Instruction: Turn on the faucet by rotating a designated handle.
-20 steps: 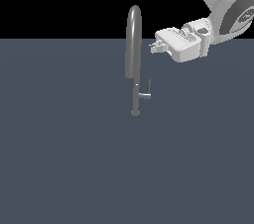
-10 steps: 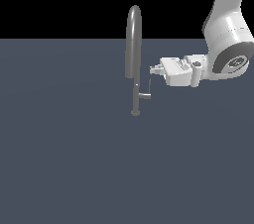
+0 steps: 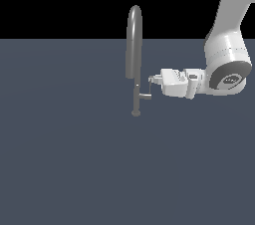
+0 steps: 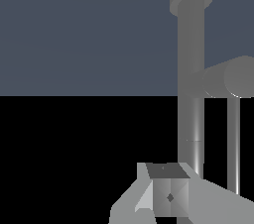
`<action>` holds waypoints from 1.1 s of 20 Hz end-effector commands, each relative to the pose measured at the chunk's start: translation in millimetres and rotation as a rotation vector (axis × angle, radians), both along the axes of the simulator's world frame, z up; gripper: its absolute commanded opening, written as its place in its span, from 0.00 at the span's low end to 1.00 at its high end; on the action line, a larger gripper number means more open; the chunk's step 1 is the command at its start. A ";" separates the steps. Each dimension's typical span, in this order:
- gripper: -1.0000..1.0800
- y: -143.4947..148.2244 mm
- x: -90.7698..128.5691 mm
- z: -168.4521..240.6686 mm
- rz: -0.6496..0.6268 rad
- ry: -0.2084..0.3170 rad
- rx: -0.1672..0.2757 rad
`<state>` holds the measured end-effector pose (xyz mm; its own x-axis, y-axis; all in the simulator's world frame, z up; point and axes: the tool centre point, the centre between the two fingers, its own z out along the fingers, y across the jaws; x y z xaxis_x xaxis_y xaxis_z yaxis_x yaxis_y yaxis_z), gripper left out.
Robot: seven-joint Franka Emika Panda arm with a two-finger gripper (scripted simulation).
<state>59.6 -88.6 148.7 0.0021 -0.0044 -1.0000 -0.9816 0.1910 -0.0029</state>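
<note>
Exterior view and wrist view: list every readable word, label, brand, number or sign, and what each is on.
None: no readable text in either view.
The faucet, its handle, the gripper and the arm are plain rendered surfaces; the dark ring mark on the arm's joint is no letter or number.

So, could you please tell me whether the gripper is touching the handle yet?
Cannot tell. In the exterior view the gripper sits right above the handle with no plain gap or contact; the wrist view shows the handle beside the jaws, equally unclear.

The pincer (image 3: 151, 80) sits just beside the handle (image 3: 146, 95), on the exterior view's right.
</note>
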 end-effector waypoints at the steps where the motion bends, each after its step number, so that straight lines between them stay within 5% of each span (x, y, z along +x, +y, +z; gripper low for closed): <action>1: 0.00 0.6 0.4 -1.0 -0.004 0.002 0.004; 22: 0.00 8.0 -36.4 6.5 -0.006 0.002 0.003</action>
